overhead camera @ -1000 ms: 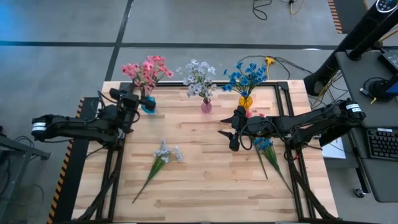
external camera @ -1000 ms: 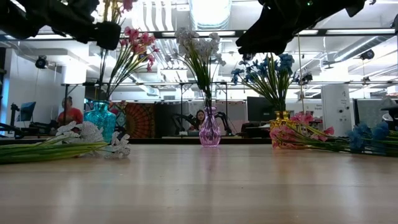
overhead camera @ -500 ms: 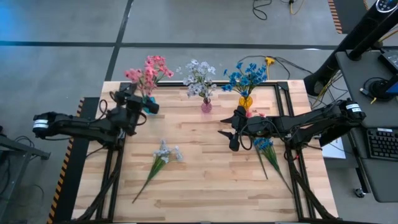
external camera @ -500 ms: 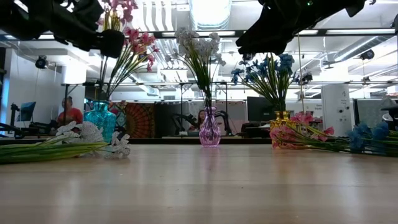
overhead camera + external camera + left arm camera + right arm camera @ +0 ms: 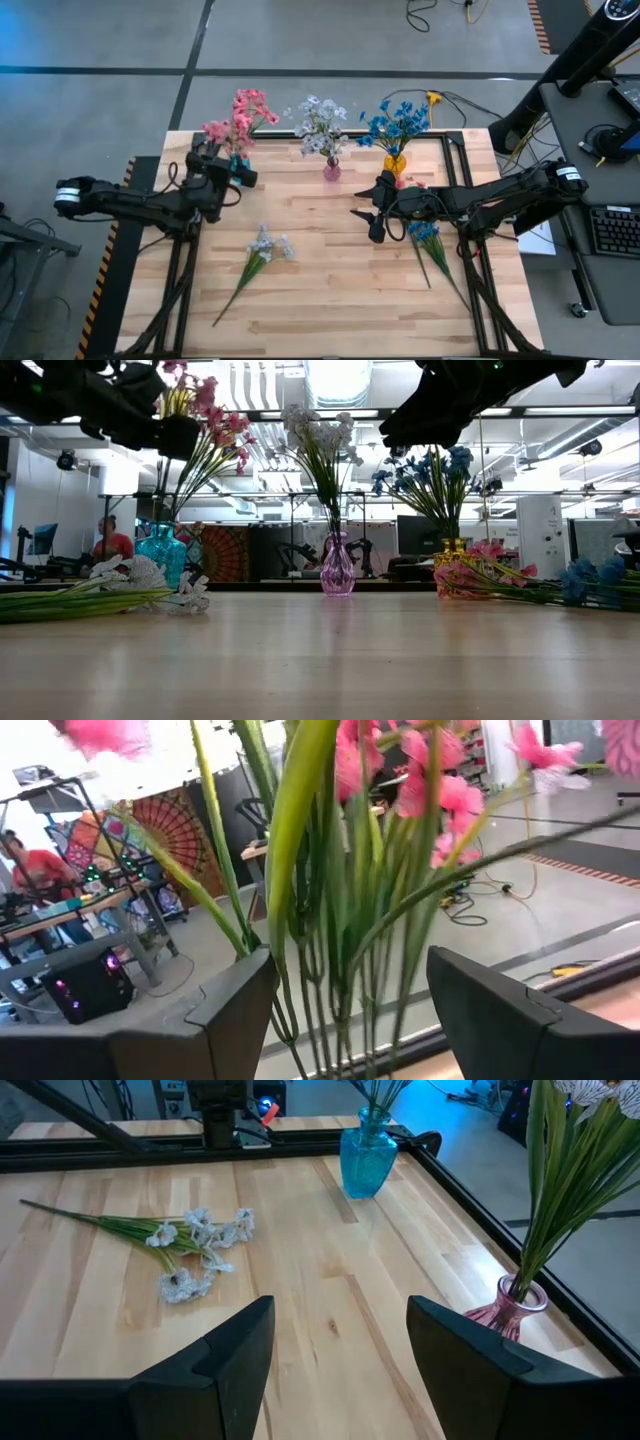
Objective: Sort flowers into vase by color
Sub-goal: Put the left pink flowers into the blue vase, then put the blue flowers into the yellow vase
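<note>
Flowers stand sorted in three vases along the far edge of the wooden surface (image 5: 330,270): pink flowers (image 5: 238,115) in the teal vase (image 5: 239,167) on the left, pale lavender-white flowers (image 5: 320,122) in the pink vase (image 5: 331,170) in the middle, and blue flowers (image 5: 395,122) in the yellow vase (image 5: 395,163) to the right. A loose white spray (image 5: 262,250) lies flat on the surface nearer the front, left of centre, its stem running toward the front edge. A loose blue spray (image 5: 427,240) lies on the right side of the surface, partly under the right arm, and in the low view a loose pink spray (image 5: 480,578) lies beside it near the yellow vase

The left gripper (image 5: 235,172) is just beside the teal vase; its wrist view shows both fingers (image 5: 225,1020) spread apart with the green stems of the pink flowers standing between them, released rather than pinched. The right gripper (image 5: 368,215) hangs above the middle of the surface, right of centre, its fingers (image 5: 225,1355) apart and grasping nothing, pointing across toward the white spray

No brand, label or readable writing shows on the vases or arms. Beyond the surface the low view shows a person in a red top (image 5: 108,542) seated at the left
</note>
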